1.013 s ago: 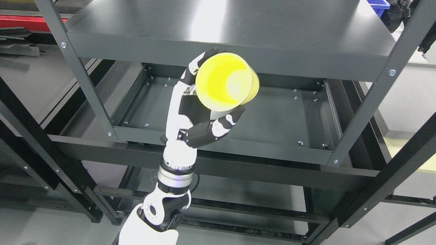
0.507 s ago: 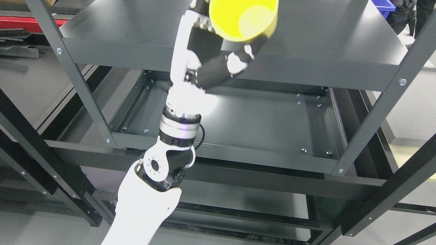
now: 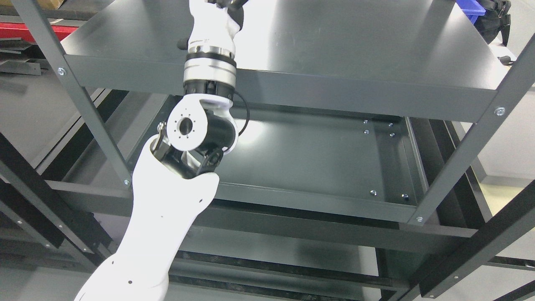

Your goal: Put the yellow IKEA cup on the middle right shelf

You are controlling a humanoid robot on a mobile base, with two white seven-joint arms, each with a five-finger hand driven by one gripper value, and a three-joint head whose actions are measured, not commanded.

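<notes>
My left arm [image 3: 167, 217] comes up from the lower left in the head view. Its wrist [image 3: 209, 71] crosses the front edge of the upper dark grey shelf [image 3: 355, 50]. Only the heel of my left hand [image 3: 214, 12] shows at the picture's top edge; the rest is cut off. The yellow cup is outside the picture. Below lies a lower shelf tray [image 3: 317, 159] with a raised rim and bare metal. My right arm does not show.
Grey uprights stand at the left [image 3: 79, 104] and right [image 3: 468, 154] front corners of the rack. Black diagonal beams [image 3: 480, 246] cross the lower right. A blue bin [image 3: 474, 8] sits at the top right, and a red object [image 3: 29, 29] at the far left.
My left arm has risen steeply, carrying hand and yellow cup up past the upper shelf's edge and out of the picture's top. The camera view has shifted slightly.
</notes>
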